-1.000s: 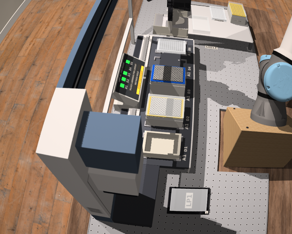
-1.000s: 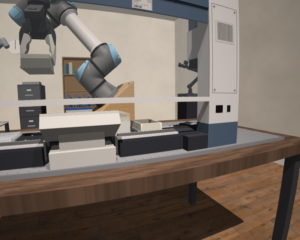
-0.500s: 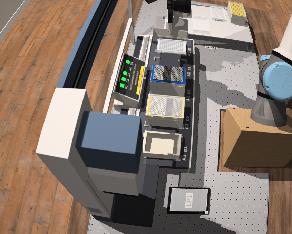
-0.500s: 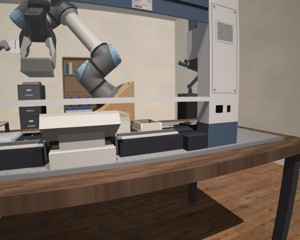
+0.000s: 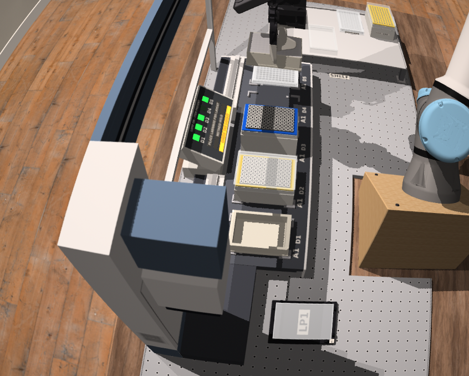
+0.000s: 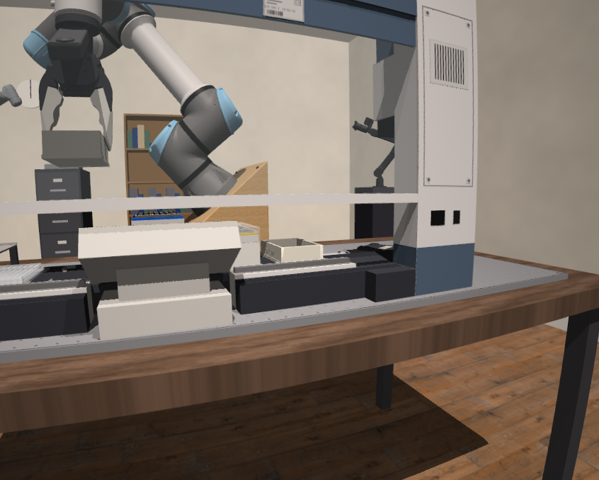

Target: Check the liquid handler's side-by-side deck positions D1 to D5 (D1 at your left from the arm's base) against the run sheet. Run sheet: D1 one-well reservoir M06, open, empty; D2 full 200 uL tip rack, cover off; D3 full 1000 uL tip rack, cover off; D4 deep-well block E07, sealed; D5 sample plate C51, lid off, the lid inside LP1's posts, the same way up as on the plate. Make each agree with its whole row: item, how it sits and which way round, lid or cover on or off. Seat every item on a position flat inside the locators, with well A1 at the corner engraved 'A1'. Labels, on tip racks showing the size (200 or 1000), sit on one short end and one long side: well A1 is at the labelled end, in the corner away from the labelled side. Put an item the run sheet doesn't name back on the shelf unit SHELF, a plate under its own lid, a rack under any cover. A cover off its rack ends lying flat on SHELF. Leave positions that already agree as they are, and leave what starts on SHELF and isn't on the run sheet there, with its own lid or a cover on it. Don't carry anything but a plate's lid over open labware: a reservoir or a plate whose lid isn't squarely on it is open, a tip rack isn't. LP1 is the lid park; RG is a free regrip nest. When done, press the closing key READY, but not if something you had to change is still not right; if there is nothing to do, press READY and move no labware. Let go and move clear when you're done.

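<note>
My gripper (image 5: 278, 35) is shut on a plain grey deep-well block (image 5: 269, 53), held high in the air beyond the D5 end of the deck; it also shows in the exterior view, where the gripper (image 6: 74, 122) grips the block (image 6: 74, 148) by its top. On the deck, D1 holds an open cream reservoir (image 5: 260, 234), D2 a yellow-topped tip rack (image 5: 266, 172), D3 a blue-topped tip rack (image 5: 270, 118), both uncovered. The D4 position (image 5: 271, 94) is bare. D5 holds a white well plate (image 5: 275, 75) without a lid.
The lid park LP1 (image 5: 303, 321) lies near the front. SHELF (image 5: 352, 39) at the back carries a flat white piece (image 5: 322, 39), a clear plate (image 5: 350, 21) and a yellow-topped rack (image 5: 381, 19). The handler's gantry (image 5: 176, 219) and status panel (image 5: 207, 125) flank the deck.
</note>
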`<action>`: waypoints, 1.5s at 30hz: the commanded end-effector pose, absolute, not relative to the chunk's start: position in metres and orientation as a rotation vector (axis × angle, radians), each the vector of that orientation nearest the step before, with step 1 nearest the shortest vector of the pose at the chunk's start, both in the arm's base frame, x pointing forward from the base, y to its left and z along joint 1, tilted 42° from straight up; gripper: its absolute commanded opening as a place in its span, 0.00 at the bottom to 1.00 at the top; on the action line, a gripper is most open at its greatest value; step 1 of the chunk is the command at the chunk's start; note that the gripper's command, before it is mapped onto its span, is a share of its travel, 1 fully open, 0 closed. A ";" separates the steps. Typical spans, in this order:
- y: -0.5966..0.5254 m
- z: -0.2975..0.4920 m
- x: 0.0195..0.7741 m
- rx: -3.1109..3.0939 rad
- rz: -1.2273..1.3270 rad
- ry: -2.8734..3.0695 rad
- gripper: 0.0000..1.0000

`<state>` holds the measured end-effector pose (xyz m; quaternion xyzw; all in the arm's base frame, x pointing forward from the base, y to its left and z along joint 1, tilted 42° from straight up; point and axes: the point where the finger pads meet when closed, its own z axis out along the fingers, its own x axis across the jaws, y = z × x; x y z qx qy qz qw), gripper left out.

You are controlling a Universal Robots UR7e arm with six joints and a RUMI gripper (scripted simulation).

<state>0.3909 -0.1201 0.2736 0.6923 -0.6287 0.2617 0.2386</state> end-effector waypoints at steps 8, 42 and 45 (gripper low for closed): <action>-0.134 0.258 0.394 1.899 0.719 -1.722 0.00; -0.167 0.221 0.397 1.900 0.719 -1.722 0.00; -0.171 0.217 0.397 1.900 0.719 -1.722 0.00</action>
